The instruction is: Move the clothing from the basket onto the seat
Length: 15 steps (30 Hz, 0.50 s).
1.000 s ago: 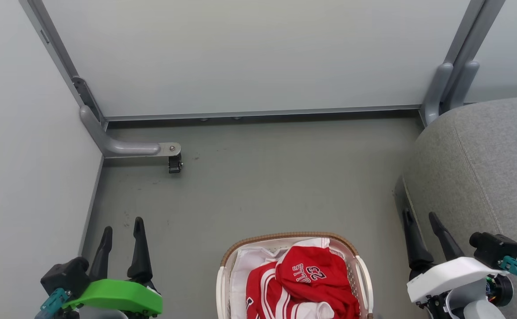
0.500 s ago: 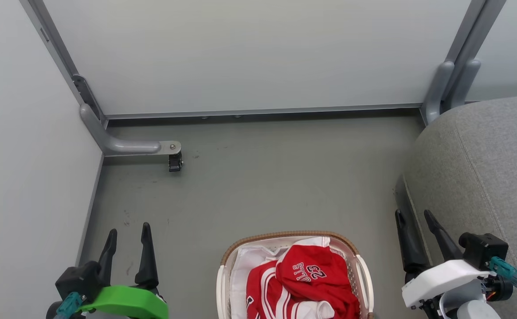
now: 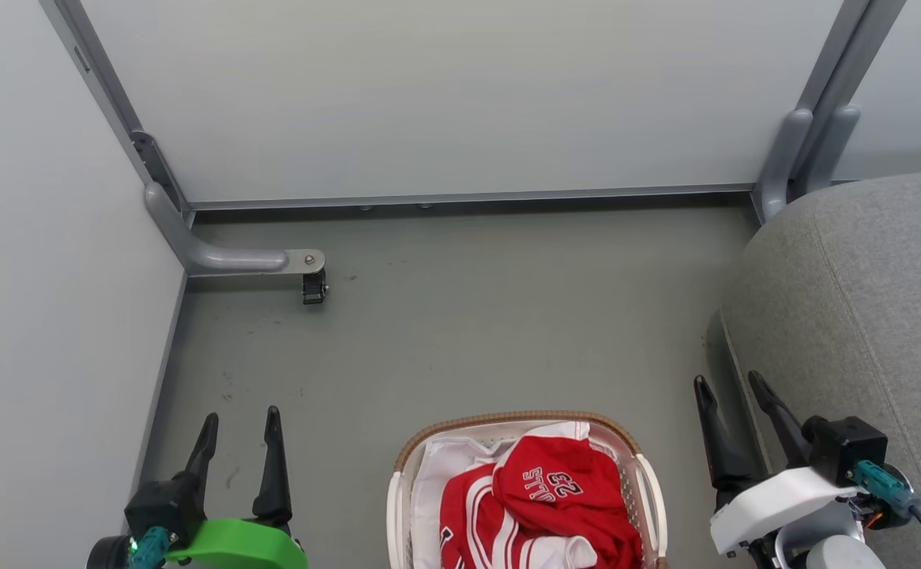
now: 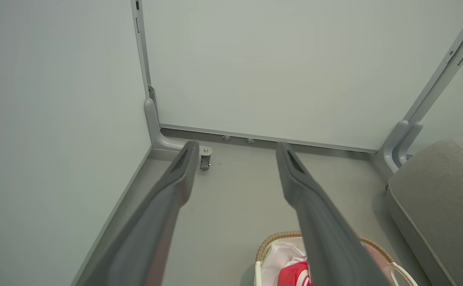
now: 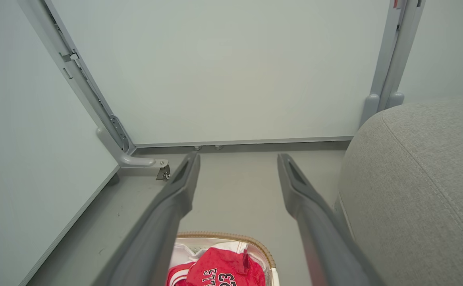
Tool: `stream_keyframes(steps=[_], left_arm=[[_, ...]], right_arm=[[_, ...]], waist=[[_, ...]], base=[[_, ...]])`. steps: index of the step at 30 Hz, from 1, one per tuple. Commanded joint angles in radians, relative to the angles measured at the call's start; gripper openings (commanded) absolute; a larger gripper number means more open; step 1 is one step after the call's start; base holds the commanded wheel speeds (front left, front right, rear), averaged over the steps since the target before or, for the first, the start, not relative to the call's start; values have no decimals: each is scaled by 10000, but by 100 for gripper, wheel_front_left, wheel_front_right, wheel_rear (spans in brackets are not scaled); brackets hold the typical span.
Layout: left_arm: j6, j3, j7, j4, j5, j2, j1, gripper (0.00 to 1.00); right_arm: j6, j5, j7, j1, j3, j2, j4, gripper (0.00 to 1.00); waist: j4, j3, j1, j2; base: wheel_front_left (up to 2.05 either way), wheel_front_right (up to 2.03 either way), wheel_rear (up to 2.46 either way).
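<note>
The right claw (image 3: 727,382) stood with its two fingers apart and empty. In the head view the clothing (image 3: 563,494) lay at about eight o'clock from it, a red heap inside the basket (image 3: 508,418), and the seat (image 3: 863,316) rose just beside it at about three o'clock. The left claw (image 3: 242,415), also apart and empty, had the same heap at about four o'clock, but farther away. I judged the right arm the better placed, because it stood between basket and seat.
</note>
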Motion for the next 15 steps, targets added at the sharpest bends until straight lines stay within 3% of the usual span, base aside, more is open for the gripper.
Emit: stream_keyframes(steps=[1,15], left_arm=[[41,-4,-99,13,185,78,77,100],[87,-172,-349,81,1200,85,239,100]], right_arm=[[1,-245,-121,36,31,-62,-43,100],[0,-1183,-357,113,227,-75,-52,100]], waist=[[5,0,-1,83],[17,-30,-1,93]], base=[[0,0,0],[0,0,0]])
